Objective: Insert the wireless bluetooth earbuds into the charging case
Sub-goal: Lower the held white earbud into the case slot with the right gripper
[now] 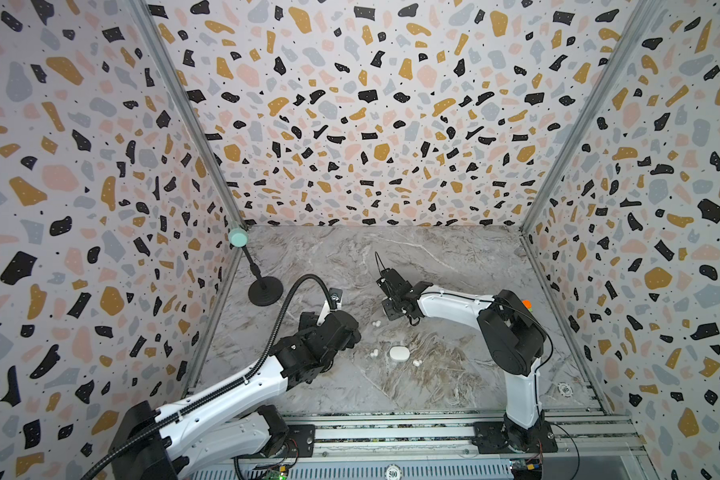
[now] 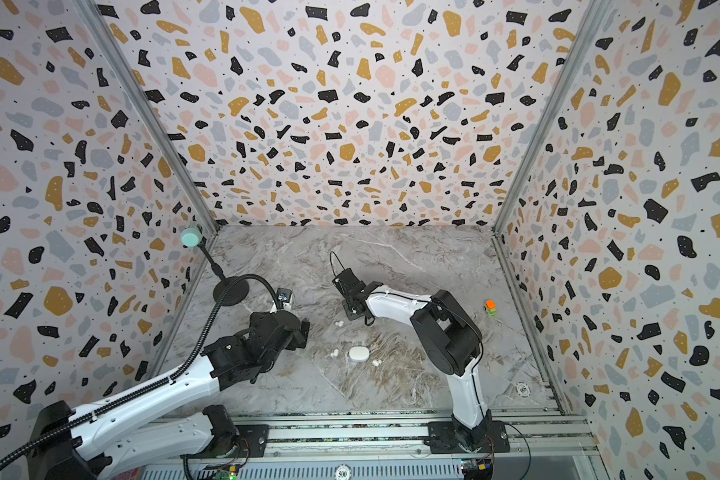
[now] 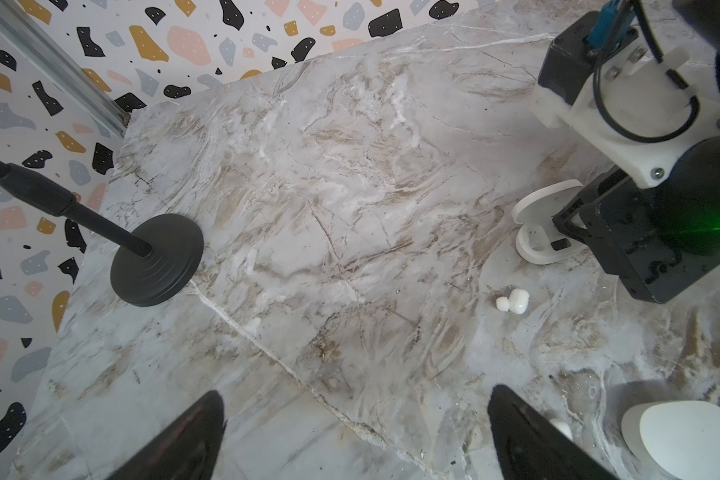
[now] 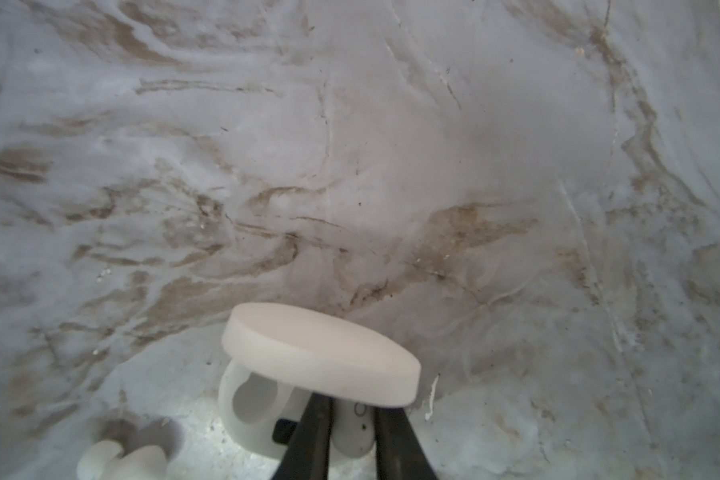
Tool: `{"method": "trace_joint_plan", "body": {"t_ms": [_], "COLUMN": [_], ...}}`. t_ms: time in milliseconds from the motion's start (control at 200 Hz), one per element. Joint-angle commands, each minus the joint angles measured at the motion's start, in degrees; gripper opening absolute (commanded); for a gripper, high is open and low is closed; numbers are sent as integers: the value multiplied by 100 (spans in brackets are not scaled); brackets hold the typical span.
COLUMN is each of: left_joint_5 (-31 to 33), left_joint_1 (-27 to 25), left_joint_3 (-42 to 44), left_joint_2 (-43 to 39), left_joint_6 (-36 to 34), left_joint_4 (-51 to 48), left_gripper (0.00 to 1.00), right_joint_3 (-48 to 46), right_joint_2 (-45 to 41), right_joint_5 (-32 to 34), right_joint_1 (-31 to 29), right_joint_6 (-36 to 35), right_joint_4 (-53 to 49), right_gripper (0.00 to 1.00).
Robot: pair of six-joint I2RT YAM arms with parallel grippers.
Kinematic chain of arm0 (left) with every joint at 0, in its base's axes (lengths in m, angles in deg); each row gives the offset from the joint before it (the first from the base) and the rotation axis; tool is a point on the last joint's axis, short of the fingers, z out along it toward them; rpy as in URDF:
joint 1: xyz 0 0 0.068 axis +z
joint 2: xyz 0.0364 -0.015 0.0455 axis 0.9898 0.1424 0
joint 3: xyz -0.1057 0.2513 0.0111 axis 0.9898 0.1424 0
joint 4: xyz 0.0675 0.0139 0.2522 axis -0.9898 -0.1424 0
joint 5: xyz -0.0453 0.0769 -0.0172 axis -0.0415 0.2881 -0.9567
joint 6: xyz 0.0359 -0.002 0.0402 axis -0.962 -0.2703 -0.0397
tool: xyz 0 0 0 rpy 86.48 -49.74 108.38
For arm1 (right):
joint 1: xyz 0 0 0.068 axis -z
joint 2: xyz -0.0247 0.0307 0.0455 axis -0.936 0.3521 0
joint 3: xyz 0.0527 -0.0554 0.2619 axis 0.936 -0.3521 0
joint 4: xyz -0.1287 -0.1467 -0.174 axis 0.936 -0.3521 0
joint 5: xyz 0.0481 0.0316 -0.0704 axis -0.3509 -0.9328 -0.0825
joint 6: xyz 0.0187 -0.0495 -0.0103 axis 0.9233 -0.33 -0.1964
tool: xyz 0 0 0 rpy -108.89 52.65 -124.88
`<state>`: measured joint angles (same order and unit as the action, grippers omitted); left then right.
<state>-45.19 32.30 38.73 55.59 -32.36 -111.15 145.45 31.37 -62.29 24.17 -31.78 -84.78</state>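
Nearest the front edge of the table [image 1: 454, 399], toward its right corner, we see a round token [image 1: 565, 389]. Farther in, between the front edge and mid-table, lies the closed case [image 1: 399, 353]. The near-right earbud [image 1: 416, 363] and the near-left earbud [image 1: 374, 353] lie just beside it, one on either side. The left claw [image 3: 358, 390] hangs released, jaws wide apart, over bare table on the left-edge side of the near-left earbud. About mid-table, a third earbud [image 1: 376, 323] lies near the open case [image 3: 533, 247], whose lid stands raised. The right claw [image 4: 352, 405] is clenched on a small white piece, which we read as the fourth earbud [image 4: 352, 436], at the case's tray. We cannot tell whether it is seated. In both top views this claw hides the open case. A small orange-and-green toy [image 2: 490, 308] stands by the right edge. A black stand [image 1: 265, 291] rests by the left edge, its stem leaning toward the far left corner.
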Motion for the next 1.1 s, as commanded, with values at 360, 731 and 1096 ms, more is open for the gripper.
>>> {"method": "trace_joint_plan", "body": {"t_ms": [360,731,1096], "left_joint_5": [47,29,3], "left_joint_1": [19,19,19], "left_joint_3": [58,59,52], "left_joint_2": [44,71,111], "left_joint_6": [-89,-98,-109], "left_joint_4": [188,198,200], "left_gripper": [100,100,100], "right_joint_3": [120,69,-34], "right_joint_2": [32,37,-39], "right_joint_5": [1,-69,-69], "right_joint_1": [30,27,22], "right_joint_6": [-29,-16,43], "right_joint_4": [-16,10,3], "right_gripper": [20,20,22]}}
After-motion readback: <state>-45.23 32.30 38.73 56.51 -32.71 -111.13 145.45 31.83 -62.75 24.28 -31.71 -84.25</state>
